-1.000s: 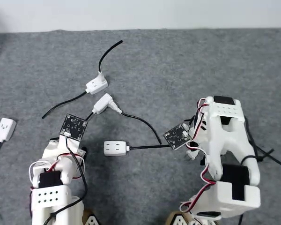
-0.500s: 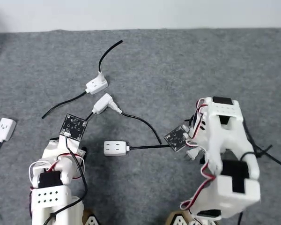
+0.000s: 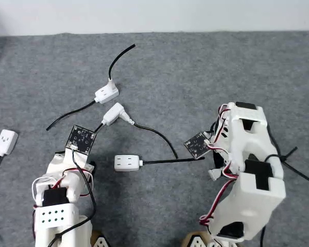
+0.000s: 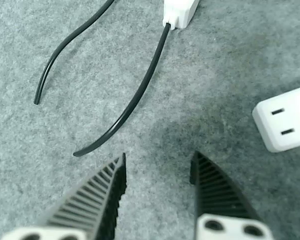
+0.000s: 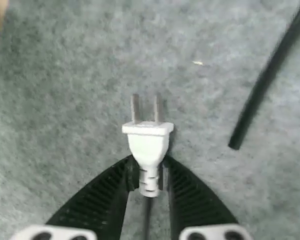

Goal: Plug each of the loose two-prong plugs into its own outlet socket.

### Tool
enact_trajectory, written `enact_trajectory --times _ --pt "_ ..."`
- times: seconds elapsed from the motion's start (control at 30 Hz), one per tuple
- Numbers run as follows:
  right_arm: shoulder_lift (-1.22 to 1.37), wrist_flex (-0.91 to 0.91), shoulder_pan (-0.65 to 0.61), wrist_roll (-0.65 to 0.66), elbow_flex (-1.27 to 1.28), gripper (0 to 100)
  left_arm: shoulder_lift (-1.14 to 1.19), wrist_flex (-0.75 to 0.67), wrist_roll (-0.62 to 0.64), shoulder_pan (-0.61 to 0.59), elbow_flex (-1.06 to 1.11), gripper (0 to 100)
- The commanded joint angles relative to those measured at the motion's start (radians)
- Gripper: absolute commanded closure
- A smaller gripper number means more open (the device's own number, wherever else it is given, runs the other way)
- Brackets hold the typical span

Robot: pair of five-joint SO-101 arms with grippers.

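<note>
Bare carpet (image 4: 230, 60) lies before the left gripper (image 4: 158, 157), a black cable (image 4: 140, 95) crossing it.

And we're looking down on a grey, felt-like carpet (image 3: 206, 72) stretching edge to edge, evenly lit with only soft shadows, and meeting a plain pale wall (image 3: 154, 15) in a straight line along the far side.
</note>
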Motion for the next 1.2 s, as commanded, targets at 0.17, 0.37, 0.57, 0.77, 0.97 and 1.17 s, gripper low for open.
enact_trajectory --times 0.17,0.37,0.57,0.77,0.97,1.17 --pt "-0.073 0.038 -0.071 -0.175 -0.031 99.0 -0.012 -0.015 -0.011 0.006 -0.004 80" --pt "-0.254 0.070 -0.199 -0.503 -0.026 99.0 -0.012 -0.015 -0.011 0.006 -0.004 80" --pt "-0.318 -0.065 -0.291 -0.750 -0.020 99.0 -0.012 -0.015 -0.011 0.006 -0.004 80" --pt "-0.200 -0.309 -0.381 -0.778 0.075 99.0 -0.012 -0.015 -0.011 0.006 -0.004 80" --pt "-0.142 -0.377 -0.358 -0.779 0.074 99.0 -0.012 -0.015 -0.011 0.006 -0.004 80" --pt "-0.151 -0.387 -0.312 -0.779 0.060 93.0 -0.012 -0.015 -0.011 0.006 -0.004 80"
